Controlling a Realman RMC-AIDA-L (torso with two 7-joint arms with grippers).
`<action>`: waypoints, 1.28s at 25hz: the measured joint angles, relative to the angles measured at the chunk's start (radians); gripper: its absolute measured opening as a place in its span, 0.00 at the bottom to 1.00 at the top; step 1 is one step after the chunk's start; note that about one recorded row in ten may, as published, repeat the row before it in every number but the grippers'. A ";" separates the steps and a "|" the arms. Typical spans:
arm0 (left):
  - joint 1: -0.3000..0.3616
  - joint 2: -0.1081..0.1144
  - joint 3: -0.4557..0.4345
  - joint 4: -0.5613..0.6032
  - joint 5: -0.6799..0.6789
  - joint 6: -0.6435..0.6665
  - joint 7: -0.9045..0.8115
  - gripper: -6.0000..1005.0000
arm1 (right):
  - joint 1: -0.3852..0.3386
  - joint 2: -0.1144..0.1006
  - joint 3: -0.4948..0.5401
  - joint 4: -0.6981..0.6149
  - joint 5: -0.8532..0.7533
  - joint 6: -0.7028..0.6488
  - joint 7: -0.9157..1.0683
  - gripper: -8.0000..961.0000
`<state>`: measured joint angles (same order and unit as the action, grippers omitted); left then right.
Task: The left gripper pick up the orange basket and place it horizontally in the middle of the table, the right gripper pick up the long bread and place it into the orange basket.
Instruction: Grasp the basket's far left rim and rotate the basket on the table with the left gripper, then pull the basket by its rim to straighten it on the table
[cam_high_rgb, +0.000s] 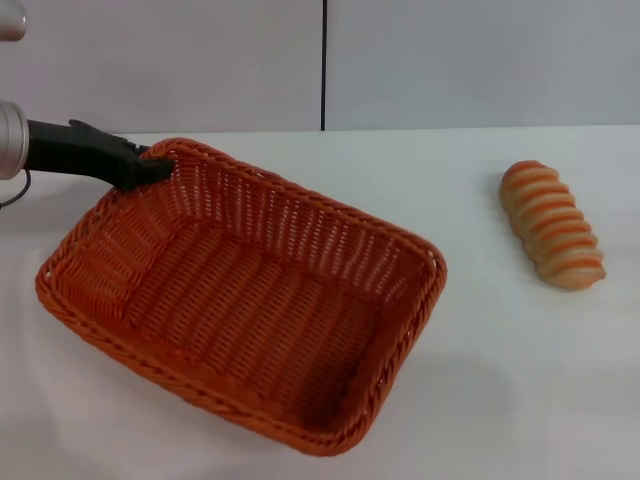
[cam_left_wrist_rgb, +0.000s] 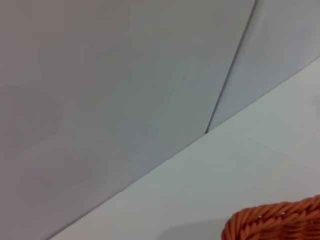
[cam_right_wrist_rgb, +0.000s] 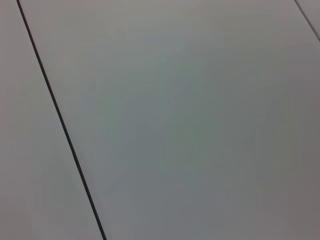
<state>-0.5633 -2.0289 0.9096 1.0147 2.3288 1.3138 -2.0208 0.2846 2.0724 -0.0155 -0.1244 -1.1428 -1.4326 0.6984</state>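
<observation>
Left hand on basket rim, bread off to the side.
Orange basket (cam_high_rgb: 250, 300) sits skewed on the table (cam_high_rgb: 480, 380), nothing inside. Long bread (cam_high_rgb: 552, 225) lies right of the basket, well apart. At the basket's far-left corner, the left hand (cam_high_rgb: 150, 168) is closing on the braided rim. Right hand is out of view.

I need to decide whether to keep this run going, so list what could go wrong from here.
1. The left tool meets the orange basket only at one far corner of its rim, so the basket may swing or slip while it is moved.
2. The basket lies at an angle on the table; it could be left skewed rather than horizontal.
3. The long bread lies apart near the robot's right; a wide swing might bump it.
</observation>
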 joint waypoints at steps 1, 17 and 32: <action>0.000 0.000 0.000 0.001 -0.003 0.007 -0.003 0.30 | 0.000 0.000 0.000 0.000 0.000 0.000 0.001 0.64; -0.039 0.012 -0.272 -0.002 -0.028 0.181 -0.212 0.20 | 0.001 -0.002 0.000 0.000 -0.001 0.003 0.004 0.64; 0.096 0.018 -0.347 -0.025 -0.117 0.274 -0.281 0.20 | 0.007 -0.004 0.003 -0.006 -0.001 0.023 -0.001 0.64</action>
<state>-0.4676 -2.0105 0.5621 0.9894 2.2114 1.5876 -2.3015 0.2913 2.0688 -0.0122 -0.1303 -1.1438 -1.4098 0.6970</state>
